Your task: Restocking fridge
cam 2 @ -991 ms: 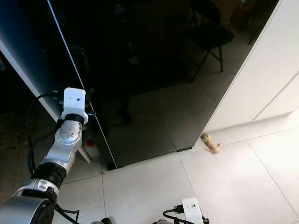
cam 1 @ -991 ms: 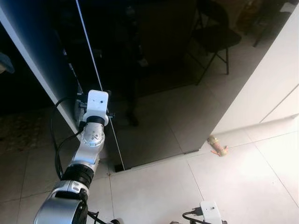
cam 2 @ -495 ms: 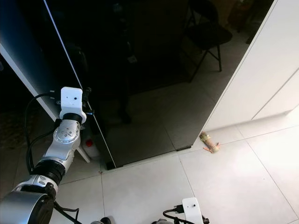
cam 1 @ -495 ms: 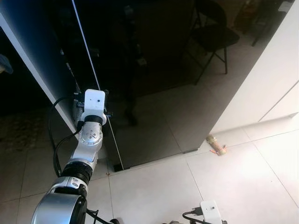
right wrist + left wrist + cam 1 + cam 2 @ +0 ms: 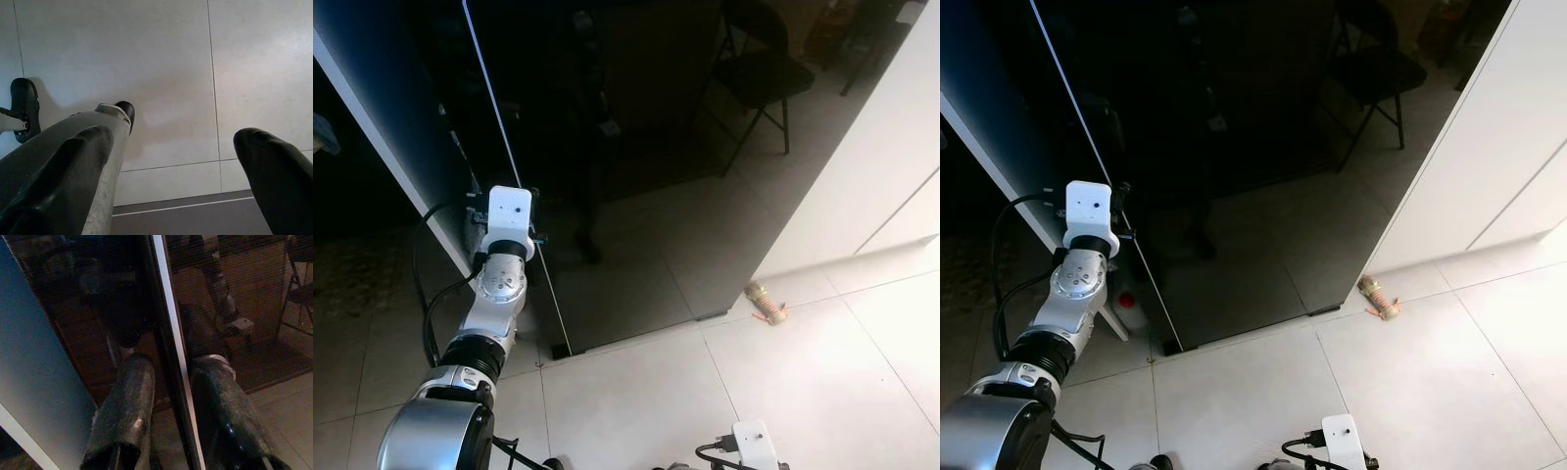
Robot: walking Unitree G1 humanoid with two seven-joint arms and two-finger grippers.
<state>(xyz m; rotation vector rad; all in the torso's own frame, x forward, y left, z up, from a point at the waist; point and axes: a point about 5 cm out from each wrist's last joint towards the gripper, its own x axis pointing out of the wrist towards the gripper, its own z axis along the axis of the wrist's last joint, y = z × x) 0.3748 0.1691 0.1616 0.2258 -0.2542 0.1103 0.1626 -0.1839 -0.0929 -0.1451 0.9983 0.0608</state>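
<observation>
Up close, left hand (image 5: 168, 406) straddles fridge door (image 5: 171, 333) edge; right hand (image 5: 171, 161) spread wide.

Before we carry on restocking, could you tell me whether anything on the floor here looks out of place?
Yes: a small tan object, too small to identify, lies on the white floor tiles beside the white cabinet, right of the dark fridge door.

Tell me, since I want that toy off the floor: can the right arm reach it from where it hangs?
Probably not. The right gripper hangs open over bare tiles near the robot, while the toy lies farther ahead by the white cabinet; nothing blocks it, only distance.
</observation>
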